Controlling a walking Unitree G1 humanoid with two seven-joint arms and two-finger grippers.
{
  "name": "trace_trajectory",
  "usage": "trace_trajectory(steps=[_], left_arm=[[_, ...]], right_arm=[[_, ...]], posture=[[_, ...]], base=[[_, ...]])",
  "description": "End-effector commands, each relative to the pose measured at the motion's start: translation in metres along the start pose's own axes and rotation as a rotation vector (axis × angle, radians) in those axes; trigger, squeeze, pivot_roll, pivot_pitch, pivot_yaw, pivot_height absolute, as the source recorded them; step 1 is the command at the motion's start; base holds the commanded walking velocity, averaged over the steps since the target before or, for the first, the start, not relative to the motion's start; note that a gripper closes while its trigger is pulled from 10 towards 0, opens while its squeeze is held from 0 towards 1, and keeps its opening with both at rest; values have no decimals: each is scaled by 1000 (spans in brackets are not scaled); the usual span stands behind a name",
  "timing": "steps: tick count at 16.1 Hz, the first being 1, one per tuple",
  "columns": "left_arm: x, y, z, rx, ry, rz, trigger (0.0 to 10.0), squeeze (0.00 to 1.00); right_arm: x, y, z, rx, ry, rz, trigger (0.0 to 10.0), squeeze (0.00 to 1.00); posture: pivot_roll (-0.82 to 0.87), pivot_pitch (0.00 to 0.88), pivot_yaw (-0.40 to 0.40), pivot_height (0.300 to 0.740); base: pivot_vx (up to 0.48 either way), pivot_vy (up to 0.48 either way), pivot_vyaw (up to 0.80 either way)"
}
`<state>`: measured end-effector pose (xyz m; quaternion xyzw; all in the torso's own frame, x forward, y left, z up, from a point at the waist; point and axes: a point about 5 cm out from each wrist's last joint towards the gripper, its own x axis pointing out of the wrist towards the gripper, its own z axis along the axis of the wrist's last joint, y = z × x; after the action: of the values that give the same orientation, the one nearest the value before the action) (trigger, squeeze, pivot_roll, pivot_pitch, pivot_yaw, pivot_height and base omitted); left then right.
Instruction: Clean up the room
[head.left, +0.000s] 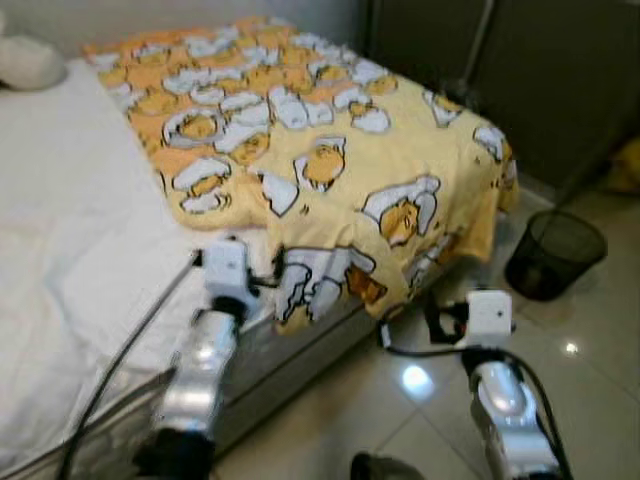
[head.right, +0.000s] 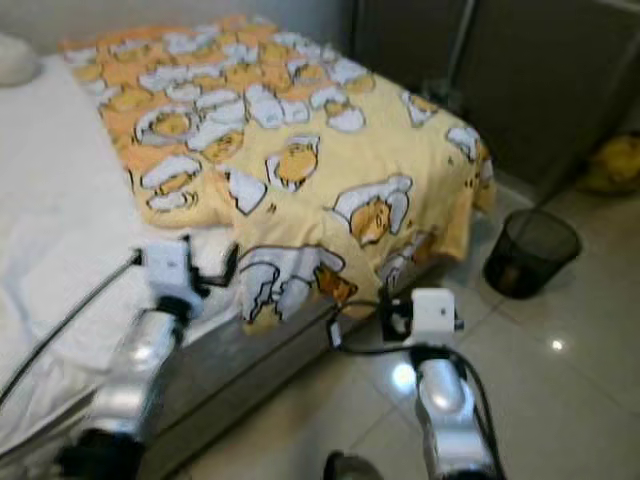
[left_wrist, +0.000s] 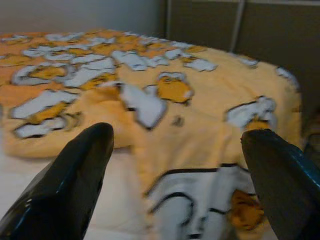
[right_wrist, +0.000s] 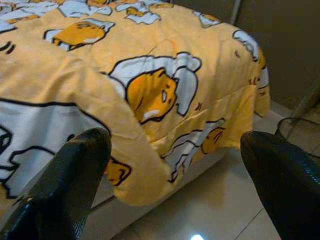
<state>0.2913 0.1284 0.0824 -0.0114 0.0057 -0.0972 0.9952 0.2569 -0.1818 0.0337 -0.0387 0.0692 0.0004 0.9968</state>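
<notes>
Both silver arms reach forward, about level with each other. Left gripper (left_wrist: 177, 180): fingers (left_wrist: 65, 185) spread wide, holding nothing. Right gripper (right_wrist: 175, 185): fingers (right_wrist: 62, 187) also spread wide and holding nothing. A white camera block sits on each wrist, with black cable trailing back along each arm.

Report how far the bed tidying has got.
Done: little; the yellow egg-print quilt lies bunched, one corner drooping off the bed down the mattress side. In hand: nothing; left pincer and right pincer are open at the quilt's edge. Left: grasp and spread it.
</notes>
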Motion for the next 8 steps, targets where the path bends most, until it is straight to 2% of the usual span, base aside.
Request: trace_trajectory(steps=[1,2,4,6,8], left_arm=[[0,5,-2,2,16,-7,10000,0],[-3,5,1,-8,-10,-21,10000,0],[-10,7,4,-24,-53,28,10000,0],[-21,12,2,-91,-54,97,10000,0],[-26,16,0,-66,-50,81,10000,0]], right_arm=[[6,6,11,-18,-44,30,10000,0],[7,6,13,-22,-55,31,10000,0],[5,1,24,-3,-123,0,10000,0],[-5,-3,27,4,-163,11,10000,0],[-14,-4,17,-10,-130,35,10000,0]], posture=[[-123,0,39,740],[-122,0,37,740],[-121,0,36,740],[-120,0,32,740],[-117,0,27,740]], base=[[0,0,0],[300,0,0],[480,0,0],[467,0,0],[450,0,0]])
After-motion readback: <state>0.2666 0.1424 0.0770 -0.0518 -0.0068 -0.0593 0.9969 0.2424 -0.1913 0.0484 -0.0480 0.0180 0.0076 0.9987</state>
